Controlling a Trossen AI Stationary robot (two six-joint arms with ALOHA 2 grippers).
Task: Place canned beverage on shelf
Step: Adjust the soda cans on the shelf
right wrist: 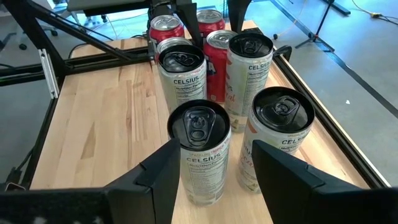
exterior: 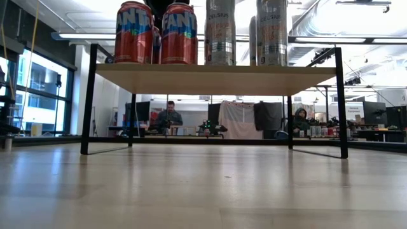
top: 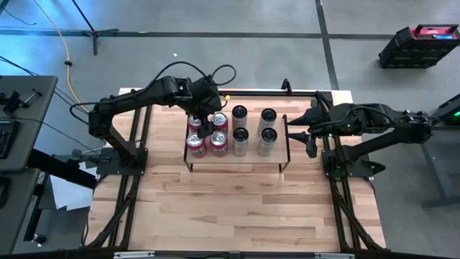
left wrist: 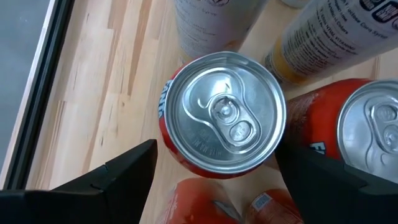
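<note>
Overhead — left tool (top: 203, 124) straddles can (left wrist: 221, 112).

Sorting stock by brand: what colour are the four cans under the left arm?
Red Fanta cans with silver tops, clearest in the low view.

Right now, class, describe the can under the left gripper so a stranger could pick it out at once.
Find the shelf at the table's far middle, with eight cans on it. The left gripper, fingers open, hangs over the four red Fanta cans at the left end. Its can is the red one flanked by those fingers, not the pale Celsius cans.
</note>
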